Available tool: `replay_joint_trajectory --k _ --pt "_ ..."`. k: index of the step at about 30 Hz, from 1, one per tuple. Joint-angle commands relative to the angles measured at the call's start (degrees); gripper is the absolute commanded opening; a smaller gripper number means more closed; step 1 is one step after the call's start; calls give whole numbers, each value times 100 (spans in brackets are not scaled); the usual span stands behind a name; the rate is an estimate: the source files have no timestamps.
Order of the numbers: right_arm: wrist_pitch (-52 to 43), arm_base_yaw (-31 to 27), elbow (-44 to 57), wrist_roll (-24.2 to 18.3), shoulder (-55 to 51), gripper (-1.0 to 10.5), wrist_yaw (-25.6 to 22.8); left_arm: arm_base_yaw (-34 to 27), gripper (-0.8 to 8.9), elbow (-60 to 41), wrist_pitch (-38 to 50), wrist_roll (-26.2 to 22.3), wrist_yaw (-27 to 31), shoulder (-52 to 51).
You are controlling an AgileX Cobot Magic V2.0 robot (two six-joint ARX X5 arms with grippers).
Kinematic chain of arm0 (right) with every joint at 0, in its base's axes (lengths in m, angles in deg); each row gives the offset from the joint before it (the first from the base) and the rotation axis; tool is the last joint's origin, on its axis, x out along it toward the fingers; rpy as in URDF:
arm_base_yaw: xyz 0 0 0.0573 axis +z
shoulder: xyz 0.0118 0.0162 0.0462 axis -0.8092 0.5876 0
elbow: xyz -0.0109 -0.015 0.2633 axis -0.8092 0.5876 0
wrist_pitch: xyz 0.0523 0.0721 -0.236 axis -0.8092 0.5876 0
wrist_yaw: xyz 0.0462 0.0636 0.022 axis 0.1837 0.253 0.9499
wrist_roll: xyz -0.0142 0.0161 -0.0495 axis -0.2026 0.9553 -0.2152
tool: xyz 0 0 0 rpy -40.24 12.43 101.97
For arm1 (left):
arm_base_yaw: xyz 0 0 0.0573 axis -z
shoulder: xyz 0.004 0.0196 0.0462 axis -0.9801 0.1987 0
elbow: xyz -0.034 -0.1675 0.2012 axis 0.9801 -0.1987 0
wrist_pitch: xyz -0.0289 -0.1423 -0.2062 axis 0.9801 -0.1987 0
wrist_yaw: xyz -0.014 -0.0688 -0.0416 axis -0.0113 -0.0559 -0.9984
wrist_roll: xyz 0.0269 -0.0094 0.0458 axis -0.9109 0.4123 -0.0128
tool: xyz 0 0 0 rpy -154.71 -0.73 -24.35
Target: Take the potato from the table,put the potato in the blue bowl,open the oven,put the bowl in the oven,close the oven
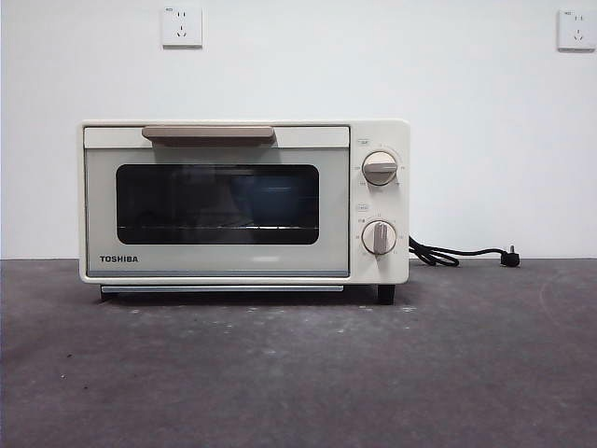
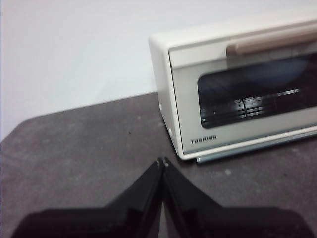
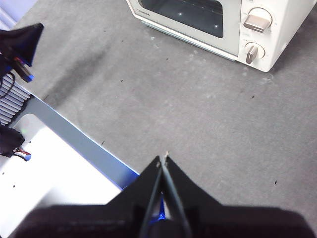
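Since the oven [image 1: 244, 201] sits shut on the table [image 1: 298, 373] w/ its door flush and handle [image 1: 208, 133] up along the top edge, the job looks at or near its end, or else not begun; can't tell which from these views alone. Going left to right: the left gripper [image 2: 162, 161] hangs over bare table w/ jaws pressed together, tips meeting, holding nothing; the oven's left front corner lies ahead of it and off to one side, near but apart. Through the dark glass there's a faint bluish patch in the front view, poss. the blue bowl [image 1: 270, 198] inside, but too dim to be sure. No potato shows anywhere, on the table or thru the glass. Next, the two knobs [image 1: 379, 168] on the oven's right panel, then the cord [image 1: 457, 254] trailing off along the wall. The right gripper [image 3: 163, 157] is well back from the oven, above the table's near edge, jaws also closed on nothing. If the door needs working, the handle's long axis runs across the oven front, and the left arm seems nearer to it.
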Motion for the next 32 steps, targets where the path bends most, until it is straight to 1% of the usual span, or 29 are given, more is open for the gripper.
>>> replay_joint_trajectory --k 1,4,10,13,32 --pt "-11 11 2 33 -20 1 -9 -17 -4 -151 0 17 22 -63" --pt "-9 11 2 35 -37 1 -20 -13 -4 -186 -208 107 26 -63" --pt "-9 11 2 35 -70 1 -20 -11 -4 -186 -702 138 22 -63" --pt "-9 11 2 35 -74 1 -20 -11 -4 -186 -675 275 11 -63" --pt "-7 11 2 33 -111 1 -20 -11 -4 -186 -673 275 28 -63"
